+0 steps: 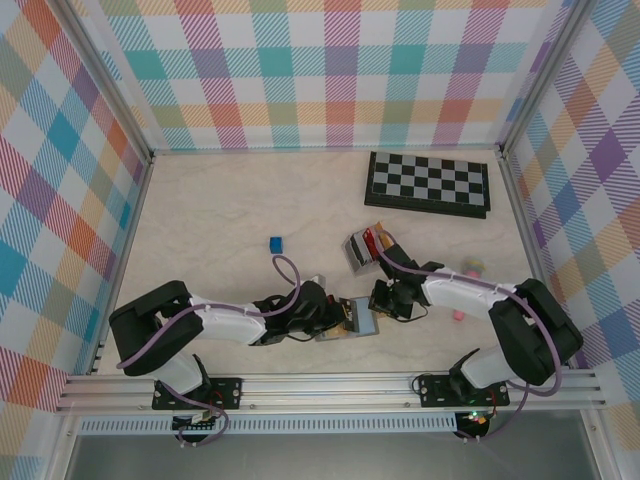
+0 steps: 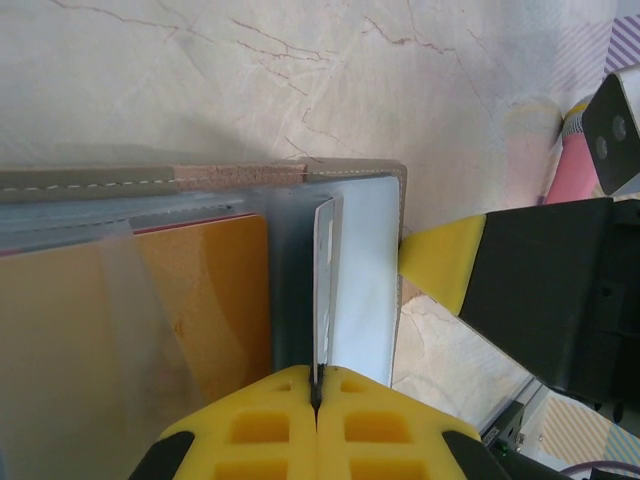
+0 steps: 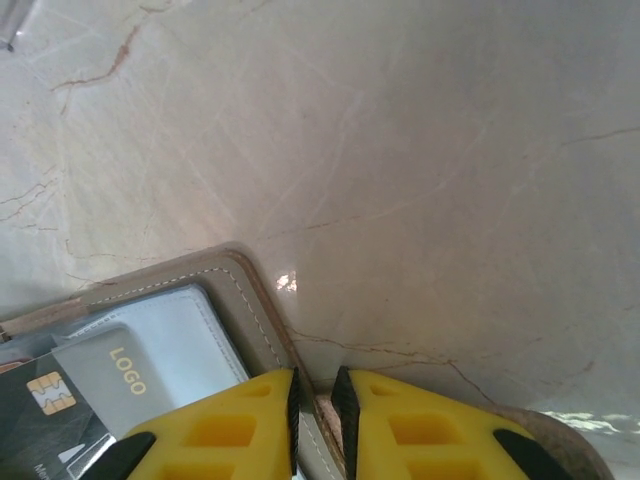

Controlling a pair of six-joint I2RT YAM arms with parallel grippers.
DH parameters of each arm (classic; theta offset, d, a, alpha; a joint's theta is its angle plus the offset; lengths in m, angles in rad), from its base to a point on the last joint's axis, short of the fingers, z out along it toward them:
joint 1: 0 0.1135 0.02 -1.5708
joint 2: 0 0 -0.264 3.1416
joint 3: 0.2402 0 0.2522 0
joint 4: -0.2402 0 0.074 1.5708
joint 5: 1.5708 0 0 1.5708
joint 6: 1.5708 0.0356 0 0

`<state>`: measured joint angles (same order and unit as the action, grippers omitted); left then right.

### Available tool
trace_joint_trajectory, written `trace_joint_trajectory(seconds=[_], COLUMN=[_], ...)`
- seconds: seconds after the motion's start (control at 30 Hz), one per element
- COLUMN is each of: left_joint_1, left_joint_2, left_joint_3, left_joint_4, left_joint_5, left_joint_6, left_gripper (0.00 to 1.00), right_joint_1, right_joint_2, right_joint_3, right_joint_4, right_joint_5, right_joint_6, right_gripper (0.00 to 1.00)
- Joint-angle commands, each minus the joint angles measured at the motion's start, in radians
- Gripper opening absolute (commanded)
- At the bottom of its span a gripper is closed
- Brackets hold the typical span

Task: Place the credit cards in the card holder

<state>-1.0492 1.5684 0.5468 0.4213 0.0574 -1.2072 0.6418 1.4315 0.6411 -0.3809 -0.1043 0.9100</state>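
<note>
The grey card holder [image 1: 361,322] lies open near the table's front, between the two grippers. My left gripper [image 2: 317,385] is shut on a bank card, which it holds on edge over the holder. An orange card [image 2: 205,300] sits in a clear slot below the holder's stitched rim [image 2: 120,182]. My right gripper [image 3: 315,385] straddles the holder's stitched border [image 3: 255,310], its jaws nearly together on that edge. The black-and-grey card in my left gripper is marked LOGO [image 3: 125,370] and has a chip [image 3: 45,415]. From above, the left gripper [image 1: 335,322] and right gripper [image 1: 381,302] flank the holder.
A small upright rack of coloured cards [image 1: 365,246] stands just beyond the right gripper. A chessboard [image 1: 428,183] lies at the back right. A blue cube [image 1: 276,243] sits mid-table, and small pink items [image 1: 470,268] lie on the right. Checked walls enclose the table.
</note>
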Motion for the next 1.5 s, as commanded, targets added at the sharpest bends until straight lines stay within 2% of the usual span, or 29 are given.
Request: trace_joint_trajectory(seconds=[0.0, 0.3, 0.57, 0.67, 0.9, 1.3, 1.47], left_joint_1=[-0.011, -0.018, -0.021, -0.021, -0.023, -0.028, -0.028], left_joint_2=[0.029, 0.104, 0.048, 0.03, 0.056, 0.141, 0.102], left_joint_3=[0.029, 0.115, 0.157, 0.155, 0.174, 0.21, 0.2], left_joint_4=[0.003, -0.037, -0.286, -0.321, -0.297, -0.204, -0.254], left_joint_5=[-0.032, 0.055, -0.013, -0.031, -0.005, 0.074, 0.046], left_joint_6=[-0.009, 0.05, 0.09, 0.096, 0.112, 0.089, 0.097], left_gripper=[0.0, 0.04, 0.22, 0.22, 0.08, 0.16, 0.2], right_joint_1=[0.045, 0.053, 0.053, 0.054, 0.055, 0.081, 0.081], right_joint_2=[0.043, 0.002, -0.017, -0.015, 0.001, -0.003, -0.015], right_joint_3=[-0.062, -0.08, -0.077, -0.075, -0.068, -0.087, -0.055], right_joint_4=[0.035, 0.034, 0.0, 0.002, 0.016, 0.053, -0.01], right_joint_5=[-0.105, -0.095, -0.068, -0.069, -0.087, -0.087, -0.039], right_joint_6=[0.041, 0.073, 0.073, 0.07, 0.067, 0.13, 0.107], right_gripper=[0.2, 0.21, 0.22, 0.22, 0.22, 0.22, 0.23])
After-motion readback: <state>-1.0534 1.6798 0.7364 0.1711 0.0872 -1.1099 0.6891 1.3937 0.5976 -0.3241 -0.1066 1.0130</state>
